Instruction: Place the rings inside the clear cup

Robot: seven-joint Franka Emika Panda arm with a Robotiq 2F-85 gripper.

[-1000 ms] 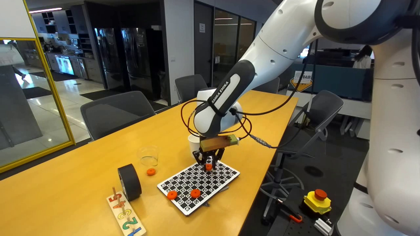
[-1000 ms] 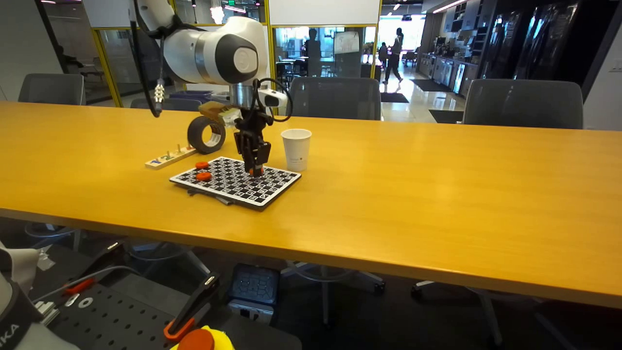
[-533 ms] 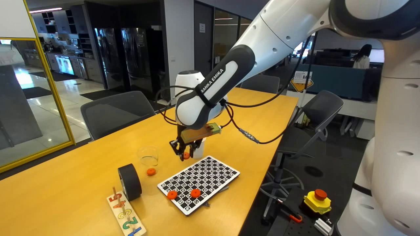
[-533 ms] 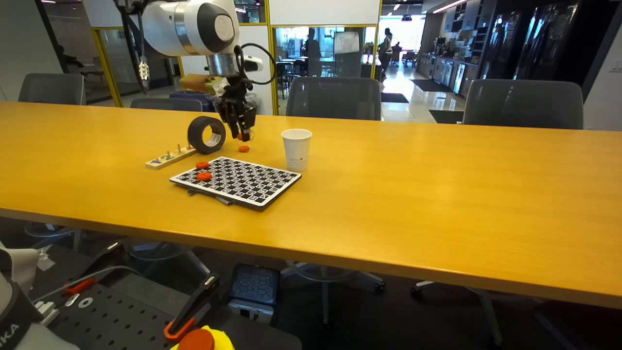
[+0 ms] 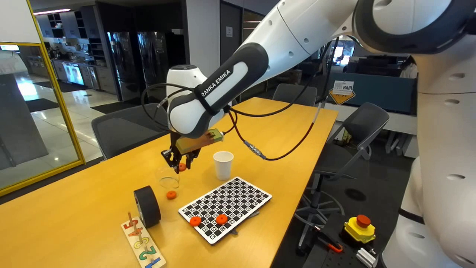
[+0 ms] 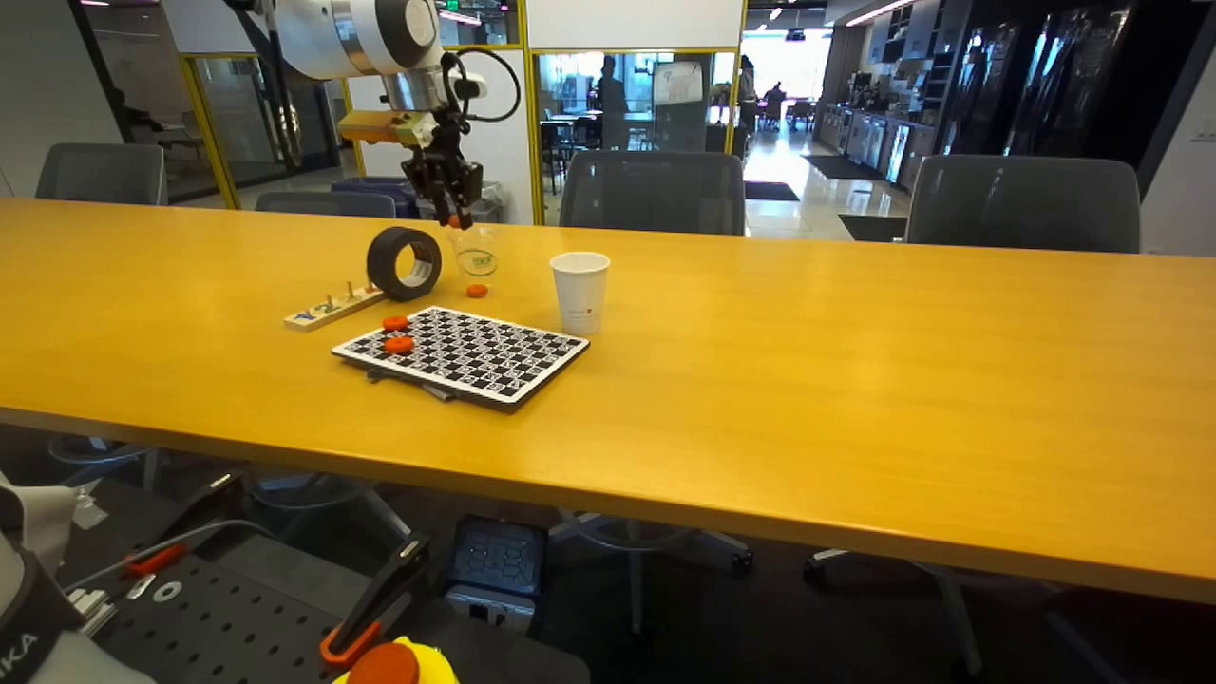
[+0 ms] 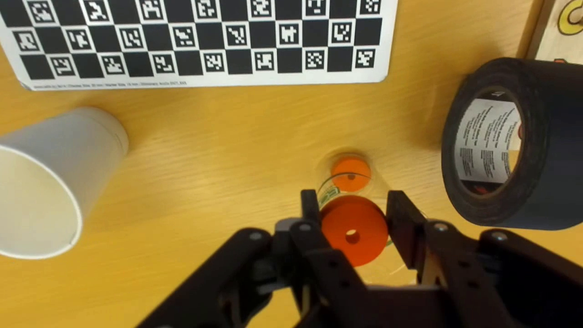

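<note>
My gripper point(image 5: 182, 168) is shut on an orange-red ring point(image 7: 354, 232), gripped at its sides with its hole visible. In the wrist view the fingertips point(image 7: 350, 200) and held ring overlap the clear cup point(image 7: 329, 192). In an exterior view the gripper point(image 6: 456, 224) is at the upper edge of the faint clear cup point(image 6: 478, 256). Another ring point(image 7: 350, 174) appears to be on the table just outside the clear cup; it also shows in both exterior views point(image 5: 171, 195) point(image 6: 477, 291). Two rings point(image 5: 195, 221) point(image 5: 221, 219) lie on the checkered board point(image 5: 238, 182).
An opaque white cup point(image 5: 223, 165) stands beside the board's far end. A black tape roll point(image 5: 147, 206) stands on edge near the clear cup. A wooden number board with pegs point(image 5: 143, 243) lies beside the roll. Chairs point(image 5: 130, 126) stand along the table.
My gripper has lifted a ring off the checkered board and carried it up and away, past the white cup, to the clear cup. The other rings have not moved.
</note>
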